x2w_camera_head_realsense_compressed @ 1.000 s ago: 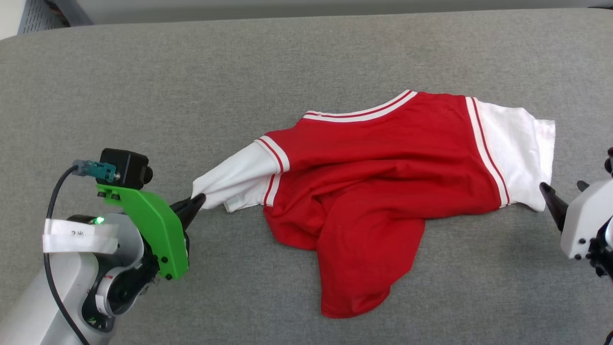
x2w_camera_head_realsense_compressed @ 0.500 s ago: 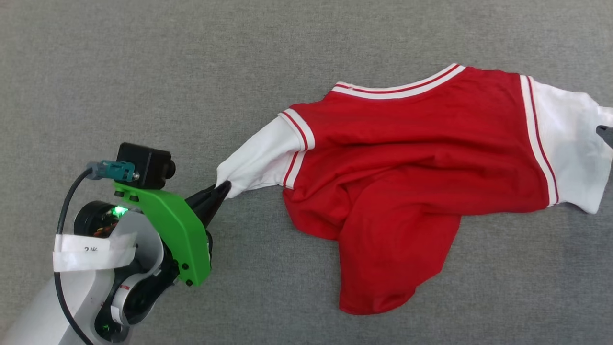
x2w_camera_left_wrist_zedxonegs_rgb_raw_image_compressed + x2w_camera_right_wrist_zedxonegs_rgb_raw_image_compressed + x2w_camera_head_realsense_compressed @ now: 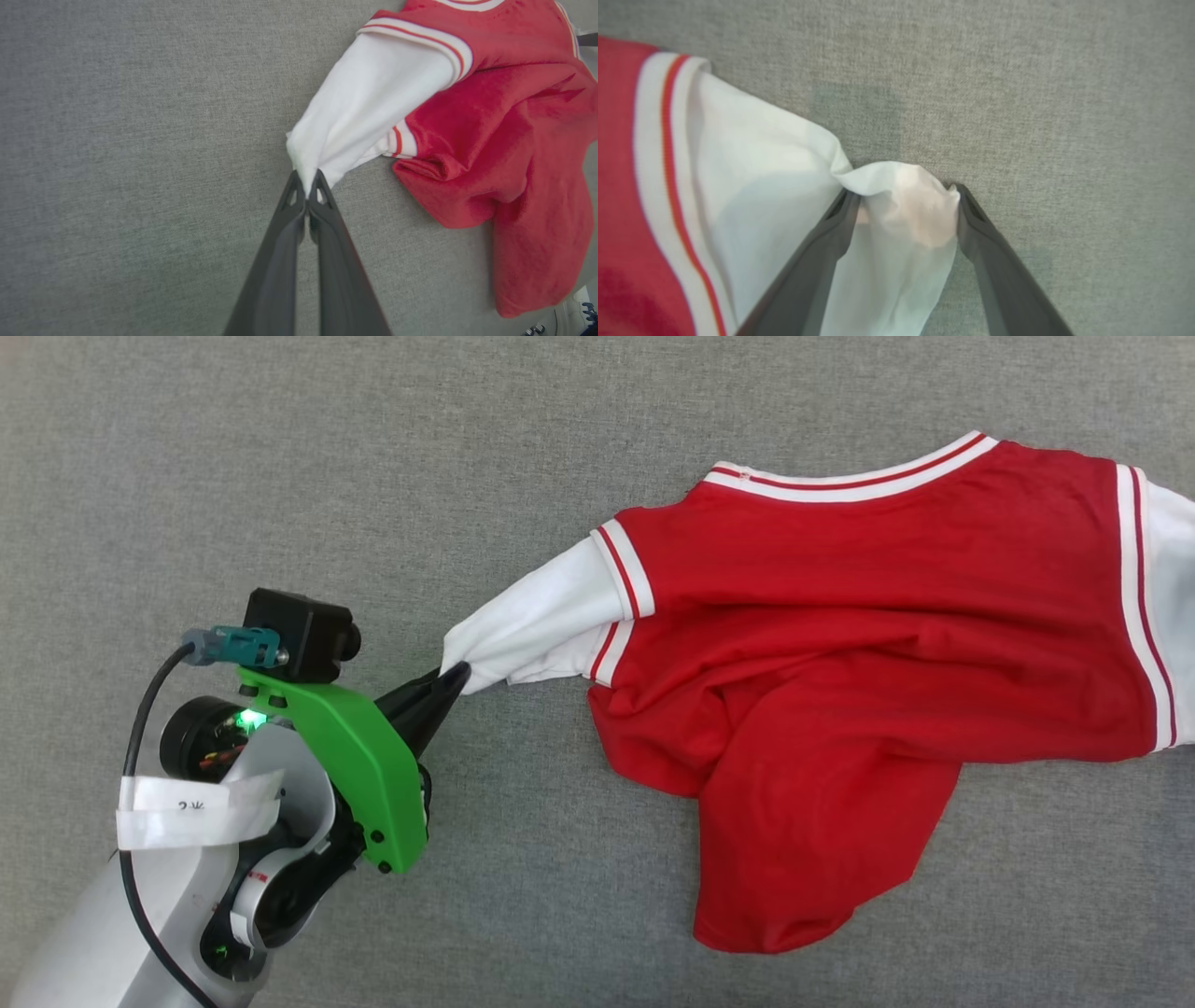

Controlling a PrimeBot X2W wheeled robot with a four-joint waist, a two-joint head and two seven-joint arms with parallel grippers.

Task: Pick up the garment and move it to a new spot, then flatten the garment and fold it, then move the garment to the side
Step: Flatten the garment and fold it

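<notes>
At nine o'clock of the shirt [image 3: 840,616], our left gripper [image 3: 456,676] still pinches the white sleeve tip, jaws clamped on it. Our head view has swung since a moment ago, so the shirt sits nearer three o'clock on the gray surface [image 3: 327,457]. Its long axis runs nine to three, collar toward twelve. Our right gripper [image 3: 906,198] stands wide, the other sleeve bunched between its jaws.

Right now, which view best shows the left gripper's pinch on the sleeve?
Left wrist view: the left gripper shut on the tip of the garment's white sleeve, close up. Head view shows the same pinch side-on. Right wrist view shows the other sleeve between the right gripper's open fingers.
</notes>
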